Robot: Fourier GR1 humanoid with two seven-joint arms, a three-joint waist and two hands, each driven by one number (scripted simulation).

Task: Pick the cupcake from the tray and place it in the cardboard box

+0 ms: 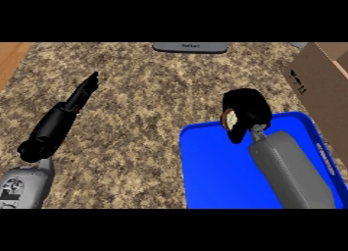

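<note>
A blue tray point(212, 166) lies on the counter at the lower right. Over its far edge my right hand point(246, 109) is curled round the cupcake point(231, 119), of which only a pale and brown sliver shows at the hand's left side. The cardboard box point(328, 88) stands at the right edge, to the right of the hand and apart from it. My left hand point(84, 91) rests on the left of the counter, fingers straight and pointing away.
A grey flat object point(189, 47) lies at the counter's far edge, top centre. A wooden strip point(3, 63) borders the speckled countertop point(147, 98) on the far left.
</note>
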